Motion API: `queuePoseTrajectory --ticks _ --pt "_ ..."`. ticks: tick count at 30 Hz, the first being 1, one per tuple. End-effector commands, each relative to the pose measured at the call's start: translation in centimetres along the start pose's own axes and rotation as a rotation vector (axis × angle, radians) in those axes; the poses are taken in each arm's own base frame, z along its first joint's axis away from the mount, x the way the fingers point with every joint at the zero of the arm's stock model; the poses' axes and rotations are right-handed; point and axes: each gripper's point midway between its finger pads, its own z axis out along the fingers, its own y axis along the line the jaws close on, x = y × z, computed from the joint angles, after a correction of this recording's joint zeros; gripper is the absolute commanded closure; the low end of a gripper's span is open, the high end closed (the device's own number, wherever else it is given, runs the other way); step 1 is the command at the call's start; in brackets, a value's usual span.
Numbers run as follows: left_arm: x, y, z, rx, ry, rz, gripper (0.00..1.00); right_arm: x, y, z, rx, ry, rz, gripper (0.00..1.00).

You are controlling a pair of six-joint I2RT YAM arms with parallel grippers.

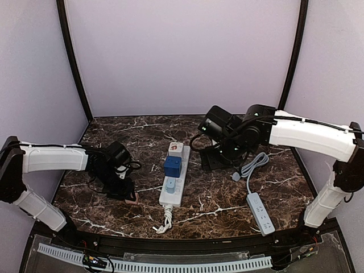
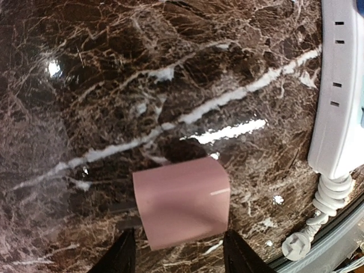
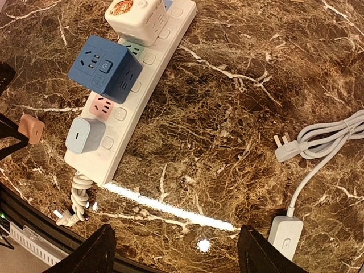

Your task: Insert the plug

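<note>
A pink cube plug (image 2: 182,202) sits between the fingertips of my left gripper (image 2: 181,250), low over the marble table; the black fingers (image 2: 122,253) are still closing on its two sides. In the top view the plug (image 1: 132,197) is at the tip of the left gripper (image 1: 126,190), left of the white power strip (image 1: 175,193). The right wrist view shows the pink plug (image 3: 29,128) and a free pink socket (image 3: 102,105) on the strip (image 3: 133,85). My right gripper (image 3: 176,250) is open and empty, high over the table right of the strip, also in the top view (image 1: 211,159).
On the strip sit a white cube adapter (image 3: 136,20), a blue cube adapter (image 3: 105,68) and a light-blue plug (image 3: 85,136). Its coiled cord (image 2: 327,196) lies at the near edge. A second small strip (image 1: 260,213) with grey cord and loose plug (image 3: 287,149) lies at the right.
</note>
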Motion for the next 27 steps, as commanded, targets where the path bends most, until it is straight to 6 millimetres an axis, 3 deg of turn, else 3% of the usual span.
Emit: queuePoseTrajectory --ticks 1,9,27 --pt "-1.3 -0.2 0.8 0.017 0.002 0.009 0.49 0.2 -1.0 -1.1 0.003 -0.016 0.018 0.27" --pt "-1.9 -2.1 1.0 0.089 0.037 -0.025 0.58 0.6 -2.2 -1.2 0.032 -0.010 0.005 0.27" --pt "-3.4 -7.2 -0.1 0.296 0.059 -0.043 0.57 -0.1 -3.9 -0.7 0.065 -0.022 -0.015 0.24"
